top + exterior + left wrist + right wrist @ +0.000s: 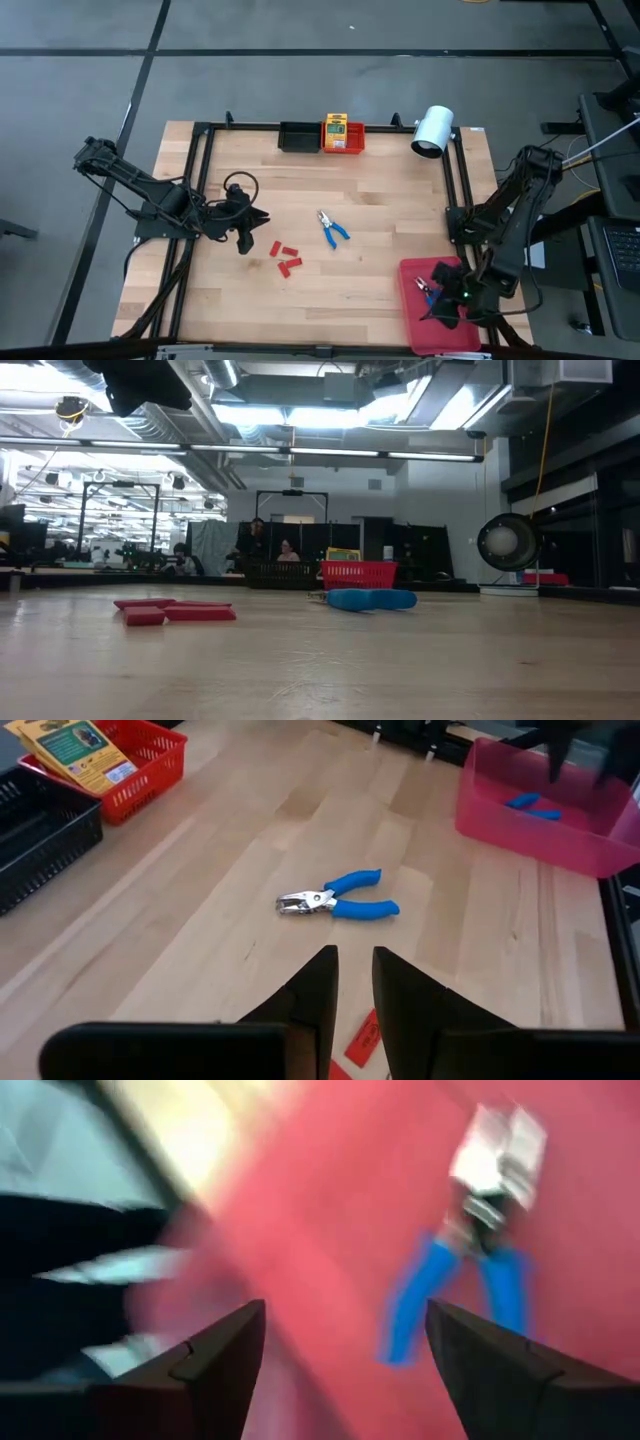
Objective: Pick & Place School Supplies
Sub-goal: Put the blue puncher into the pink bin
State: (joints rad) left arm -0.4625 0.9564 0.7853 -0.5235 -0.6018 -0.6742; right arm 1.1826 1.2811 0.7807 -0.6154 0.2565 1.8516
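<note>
One blue-handled tool (332,228) (340,903) lies flat on the wood table between the arms. A second blue-handled tool (465,1280) (428,290) lies inside the red tray (415,330). Several small red pieces (285,258) (175,610) lie on the table left of the first tool. A yellow-and-green box (335,130) (75,745) sits in the red bin (352,146) at the far edge. My left gripper (255,222) (355,960) hovers by the red pieces, fingers a narrow gap apart. My right gripper (440,300) (345,1315) is partly open over the tray.
A black bin (297,135) stands left of the red bin. A white cylinder (433,130) on the frame sits at the far right corner. Black frame rails (200,180) run along the table's left, far and right sides. People (285,548) show in the room behind.
</note>
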